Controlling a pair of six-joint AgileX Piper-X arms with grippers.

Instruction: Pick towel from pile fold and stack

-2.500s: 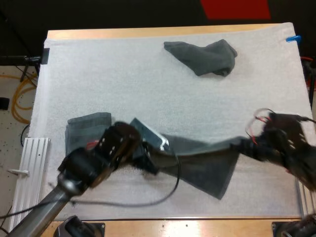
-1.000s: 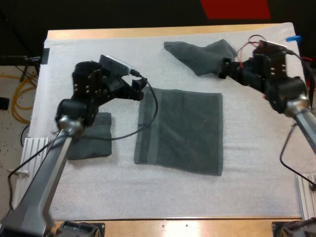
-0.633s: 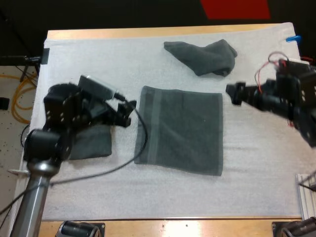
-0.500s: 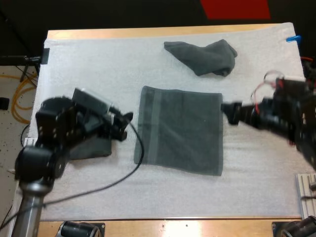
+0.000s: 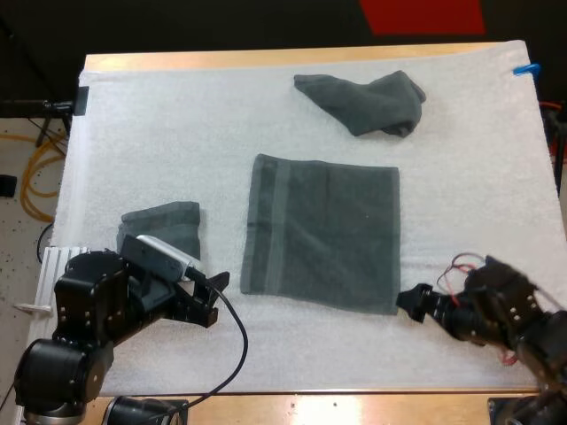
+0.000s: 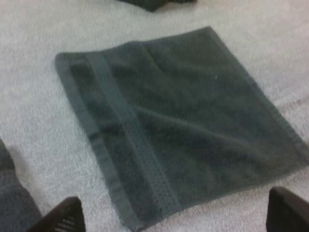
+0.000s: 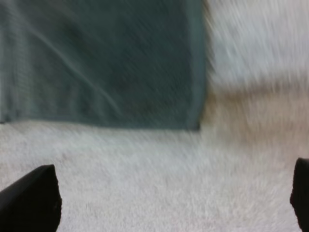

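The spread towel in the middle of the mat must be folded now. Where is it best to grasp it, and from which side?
Probably grip the flat towel at its two near corners, from the near side: left gripper on the near-left corner, right gripper on the near-right. It lies flat with that edge free on the mat, facing both open grippers.

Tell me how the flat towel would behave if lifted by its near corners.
Probably floppy: the flat towel lies limp, faintly rippled, and the crumpled towel beyond it holds loose folds. It would likely sag between held corners. Pushed on the textured mat, it would probably bunch rather than slide.
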